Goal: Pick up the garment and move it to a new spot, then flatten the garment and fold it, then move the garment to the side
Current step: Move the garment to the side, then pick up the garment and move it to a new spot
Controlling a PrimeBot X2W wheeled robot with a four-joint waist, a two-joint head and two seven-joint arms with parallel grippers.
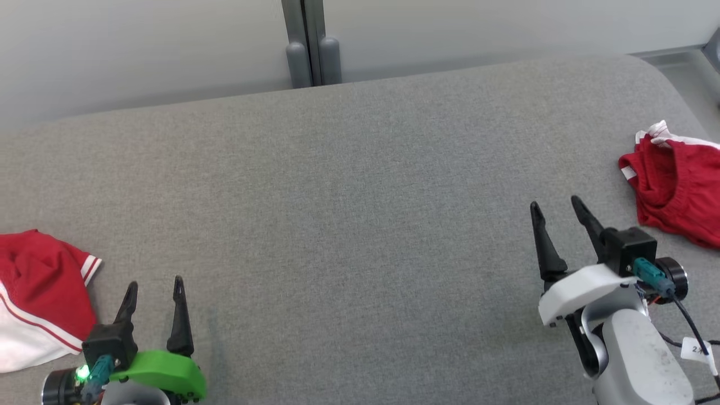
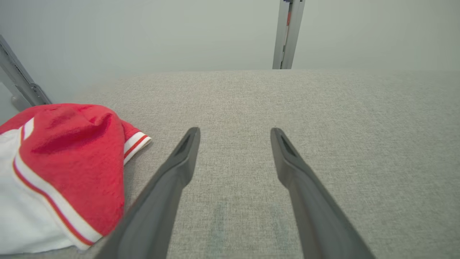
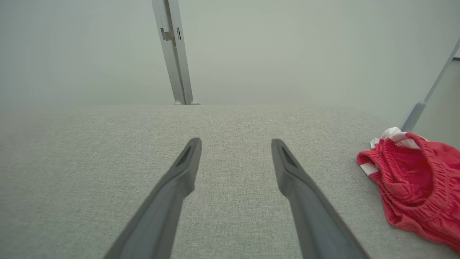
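The left jaws stand wide open with nothing between them, their two long dark fingertips (image 1: 178, 283) pointing forward, low over the grey woven-fabric tabletop (image 1: 349, 191). The left wrist view looks along those fingers (image 2: 187, 151): bare grey cloth lies between and ahead of them.

Just beside the left jaws, on their outer left, lies a crumpled red and white garment with striped trim (image 1: 39, 281). It rests in a heap on the tabletop. In the left wrist view its red folds (image 2: 72, 151) reach up to the left finger; whether cloth and finger touch cannot be told.

The right jaws are likewise spread wide and empty, fingertips (image 1: 535, 212) angled forward and a little to the left, with bare tabletop between the fingers (image 3: 187, 162).

To the right of the right jaws and slightly ahead of them, near but apart, lies a bunched pair of red shorts with a gathered waistband and white trim (image 1: 675, 191). It sits close to the tabletop's rounded far right corner (image 3: 413, 180).

Well ahead of both jaws, beyond the tabletop's far edge, a grey upright post (image 1: 309, 45) stands against a pale wall.
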